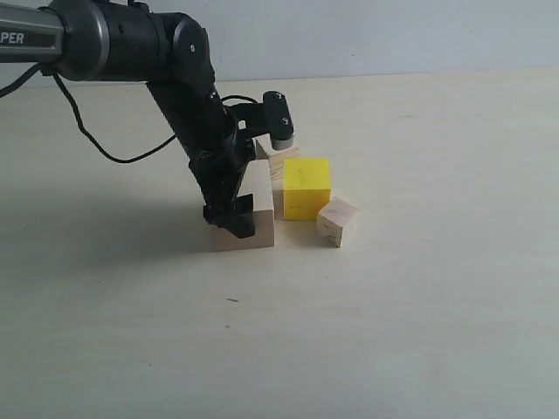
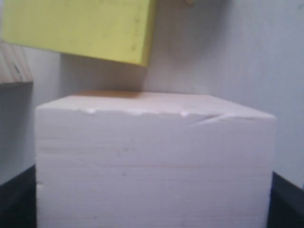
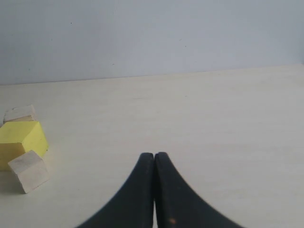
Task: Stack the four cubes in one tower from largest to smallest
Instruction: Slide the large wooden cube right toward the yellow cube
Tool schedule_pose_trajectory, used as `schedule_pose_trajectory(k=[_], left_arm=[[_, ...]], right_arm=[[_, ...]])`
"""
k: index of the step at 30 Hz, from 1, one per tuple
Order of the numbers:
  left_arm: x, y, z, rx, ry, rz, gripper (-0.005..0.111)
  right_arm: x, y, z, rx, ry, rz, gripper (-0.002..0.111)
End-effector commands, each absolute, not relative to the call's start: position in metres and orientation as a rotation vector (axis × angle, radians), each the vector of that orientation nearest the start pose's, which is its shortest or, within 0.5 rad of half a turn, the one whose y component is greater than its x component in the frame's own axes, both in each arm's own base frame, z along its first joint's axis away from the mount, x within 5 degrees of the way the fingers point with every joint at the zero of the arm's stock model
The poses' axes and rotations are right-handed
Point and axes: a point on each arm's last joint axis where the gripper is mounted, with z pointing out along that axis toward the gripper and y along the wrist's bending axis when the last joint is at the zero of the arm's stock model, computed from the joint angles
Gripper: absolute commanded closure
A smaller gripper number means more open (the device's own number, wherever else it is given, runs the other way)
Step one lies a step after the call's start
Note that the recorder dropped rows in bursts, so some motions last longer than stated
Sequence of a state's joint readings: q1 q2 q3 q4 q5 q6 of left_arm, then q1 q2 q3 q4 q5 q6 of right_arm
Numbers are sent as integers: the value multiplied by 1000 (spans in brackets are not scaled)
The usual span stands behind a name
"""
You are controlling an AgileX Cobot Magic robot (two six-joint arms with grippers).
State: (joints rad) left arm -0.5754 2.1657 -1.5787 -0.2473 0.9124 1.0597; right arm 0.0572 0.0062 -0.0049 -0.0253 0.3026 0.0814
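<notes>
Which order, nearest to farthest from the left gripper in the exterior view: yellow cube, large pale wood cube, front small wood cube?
1. large pale wood cube, between the jaws of the left gripper
2. yellow cube, just right of it, set slightly back
3. front small wood cube, farther right, by the yellow cube's front corner

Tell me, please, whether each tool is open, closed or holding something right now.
Left tool: closed on the large pale wood cube.
Right tool: closed, empty.
</notes>
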Motion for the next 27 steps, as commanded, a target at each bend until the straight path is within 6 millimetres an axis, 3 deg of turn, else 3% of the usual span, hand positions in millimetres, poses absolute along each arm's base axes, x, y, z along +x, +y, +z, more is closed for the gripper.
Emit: schedule_pose_trajectory(k=[1, 27], left_arm=[[354, -252, 137, 2044, 2168, -262, 107], [355, -252, 136, 2046, 2155, -256, 107]], right_arm=[[55, 3, 187, 4, 1773, 78, 108], [55, 3, 187, 4, 1773, 78, 108]])
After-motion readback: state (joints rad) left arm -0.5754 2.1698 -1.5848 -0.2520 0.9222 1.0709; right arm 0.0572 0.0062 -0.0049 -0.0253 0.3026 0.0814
